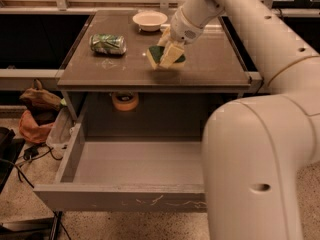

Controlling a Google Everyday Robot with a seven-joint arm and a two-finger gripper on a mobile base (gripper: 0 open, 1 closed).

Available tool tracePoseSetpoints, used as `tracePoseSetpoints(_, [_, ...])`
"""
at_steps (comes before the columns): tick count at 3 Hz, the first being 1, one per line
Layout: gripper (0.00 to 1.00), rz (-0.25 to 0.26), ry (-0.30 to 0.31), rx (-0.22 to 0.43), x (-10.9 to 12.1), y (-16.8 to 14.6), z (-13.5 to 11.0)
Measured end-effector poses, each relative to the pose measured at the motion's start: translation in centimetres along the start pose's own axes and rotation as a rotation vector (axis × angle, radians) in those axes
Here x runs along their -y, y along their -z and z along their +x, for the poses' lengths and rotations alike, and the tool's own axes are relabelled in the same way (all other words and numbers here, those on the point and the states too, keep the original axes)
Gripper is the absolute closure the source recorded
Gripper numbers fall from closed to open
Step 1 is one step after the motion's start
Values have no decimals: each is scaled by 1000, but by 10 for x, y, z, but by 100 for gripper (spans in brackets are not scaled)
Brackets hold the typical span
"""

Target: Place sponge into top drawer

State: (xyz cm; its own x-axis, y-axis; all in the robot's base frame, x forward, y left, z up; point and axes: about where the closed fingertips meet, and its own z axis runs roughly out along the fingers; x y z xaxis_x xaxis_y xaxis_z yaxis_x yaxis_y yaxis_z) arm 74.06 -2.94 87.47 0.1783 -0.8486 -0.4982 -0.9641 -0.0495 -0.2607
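The sponge (159,54), dark green on top over pale yellow foam, sits between the fingers of my gripper (167,55) over the middle of the grey table top (210,66). The gripper is shut on it, and the sponge is lifted clear of the table. The top drawer (125,166) is pulled out wide below the table, its inside bare but for a tape roll at the back, its scratched front panel (120,198) nearest the camera. My white arm (260,134) covers the drawer's right part.
A crushed green can (107,43) lies at the table's left. A white bowl (149,20) stands at the back middle. A tape roll (125,101) sits in the back of the open drawer. Bags and cables (35,116) lie on the floor at left.
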Motion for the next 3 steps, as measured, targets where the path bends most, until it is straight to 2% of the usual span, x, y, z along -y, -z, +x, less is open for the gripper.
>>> tracePoseSetpoints(1, [100,87,1,73,-26,48,-27])
tracePoseSetpoints(2, [100,179,-7,169,-59,80,-52])
tracePoseSetpoints(3, [100,134,-23,175,-81,53,-48])
